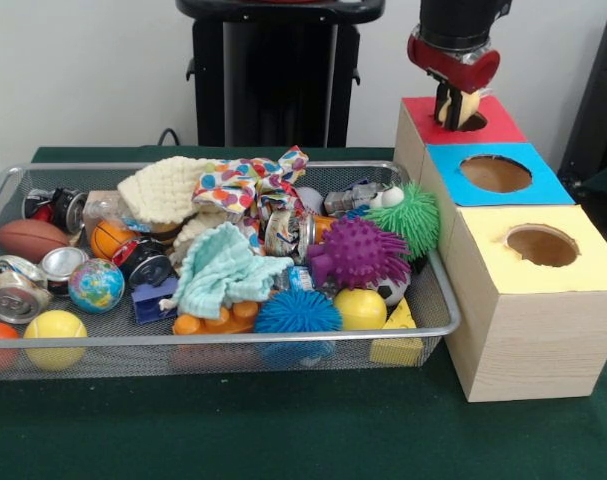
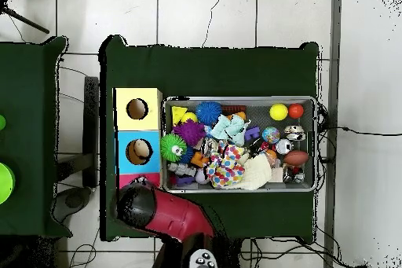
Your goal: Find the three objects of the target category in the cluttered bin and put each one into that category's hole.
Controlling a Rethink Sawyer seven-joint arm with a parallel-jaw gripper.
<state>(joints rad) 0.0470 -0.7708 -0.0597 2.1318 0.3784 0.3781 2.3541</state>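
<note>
Fingers [image 1: 457, 108] grip a pale piece above red hole [image 1: 473, 122]; green tabletop [image 1: 283, 430]; white wall [image 1: 83, 70].

Overhead: arm [image 2: 169, 214] covers most of red-surround hole [image 2: 138, 180]; only a strip beside the blue-surround hole [image 2: 138, 151] shows. Front: gripper [image 1: 457, 108] over the red hole [image 1: 473, 122], arm cut off by top edge. Pale item in gripper unidentifiable.

It looked like a robotics lab: a table draped in dark green cloth [image 1: 283, 430] stood on a pale tiled floor [image 2: 204, 13] with loose black cables [image 2: 74, 76] trailing across it, before a plain white wall [image 1: 83, 70] and the robot's black pedestal [image 1: 278, 80].
</note>
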